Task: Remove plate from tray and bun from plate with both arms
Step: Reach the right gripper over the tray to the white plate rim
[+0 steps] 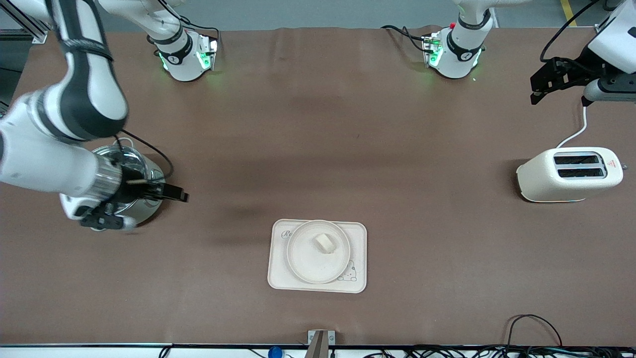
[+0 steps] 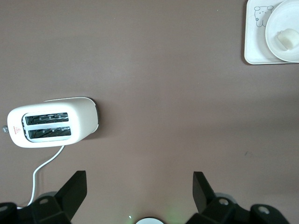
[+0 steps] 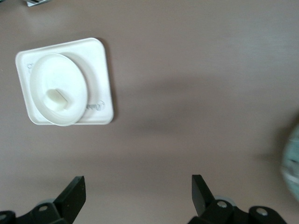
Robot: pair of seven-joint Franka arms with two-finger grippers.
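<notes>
Nothing lifted yet: the bun [image 1: 325,243] sits on the plate [image 1: 303,261], and the plate sits in the tray [image 1: 357,233]. Right gripper [image 1: 149,204] hangs empty, fingers apart, over the steel pot [image 1: 144,169], well apart from the tray toward the right arm's end. Left gripper [image 1: 546,84] is up near the toaster [image 1: 569,175], well apart from the tray toward the left arm's end, fingers spread, empty. Looks like the approach step; next, both must close in on the tray, one taking the plate rim, the other the bun
</notes>
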